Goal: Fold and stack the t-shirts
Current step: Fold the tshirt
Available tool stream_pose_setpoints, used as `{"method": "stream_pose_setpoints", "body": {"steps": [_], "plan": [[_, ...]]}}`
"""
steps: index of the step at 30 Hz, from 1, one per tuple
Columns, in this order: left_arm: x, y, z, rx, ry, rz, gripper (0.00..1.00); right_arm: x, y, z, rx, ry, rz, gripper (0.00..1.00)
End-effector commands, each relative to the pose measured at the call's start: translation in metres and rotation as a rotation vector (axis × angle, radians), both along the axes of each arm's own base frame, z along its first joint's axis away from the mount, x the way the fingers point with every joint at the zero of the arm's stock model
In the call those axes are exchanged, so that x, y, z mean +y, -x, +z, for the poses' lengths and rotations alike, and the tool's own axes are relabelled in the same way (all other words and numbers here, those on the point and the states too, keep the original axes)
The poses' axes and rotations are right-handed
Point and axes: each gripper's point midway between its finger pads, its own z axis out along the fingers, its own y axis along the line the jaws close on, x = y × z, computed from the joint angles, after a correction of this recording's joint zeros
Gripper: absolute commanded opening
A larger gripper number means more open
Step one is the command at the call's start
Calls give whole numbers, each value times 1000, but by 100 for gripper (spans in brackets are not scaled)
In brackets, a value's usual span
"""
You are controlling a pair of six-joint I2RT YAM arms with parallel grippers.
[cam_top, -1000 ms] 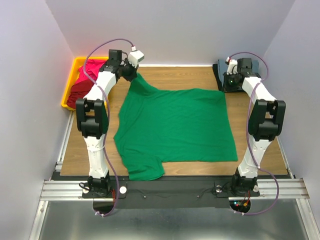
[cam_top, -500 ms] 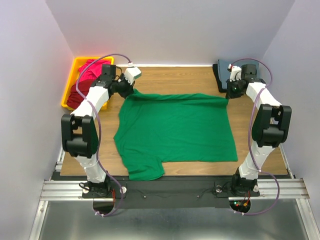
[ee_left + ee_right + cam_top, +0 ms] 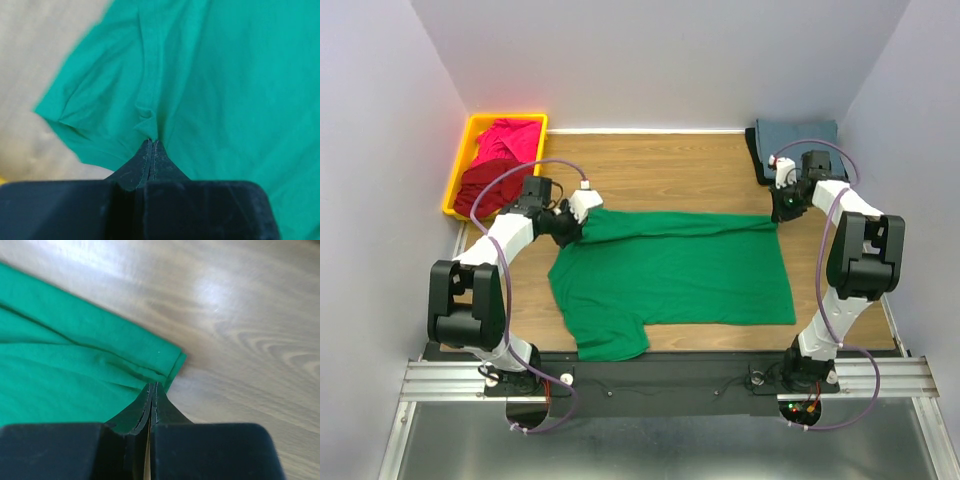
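Note:
A bright green t-shirt point(image 3: 670, 275) lies spread on the wooden table, its far edge doubled over toward the near side. My left gripper point(image 3: 576, 226) is shut on the shirt's far left part, beside a sleeve. The left wrist view shows the closed tips point(image 3: 151, 141) pinching puckered green cloth point(image 3: 225, 75). My right gripper point(image 3: 783, 208) is shut on the far right corner. In the right wrist view its tips point(image 3: 154, 385) grip the hem of the green cloth point(image 3: 50, 370) close above the wood.
A yellow bin point(image 3: 506, 117) at the back left holds a magenta pink shirt point(image 3: 510, 140) and a dark red shirt point(image 3: 485, 185). A folded slate blue-grey shirt point(image 3: 798, 135) lies at the back right corner. Grey walls close in the table on three sides.
Both grippers have drawn the green shirt's far edge from the back of the table toward the near side, so it now folds over the shirt's body. Both stayed shut.

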Motion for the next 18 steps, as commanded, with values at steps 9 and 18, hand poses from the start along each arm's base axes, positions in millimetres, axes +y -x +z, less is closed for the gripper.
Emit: {"method": "stream_pose_setpoints", "body": {"steps": [9, 18], "plan": [[11, 29, -28, 65, -126, -112, 33, -8, 12, 9, -31, 77, 119, 43], [-11, 5, 16, 65, -5, -105, 48, -9, 11, 46, -122, 128, 204, 61]]}}
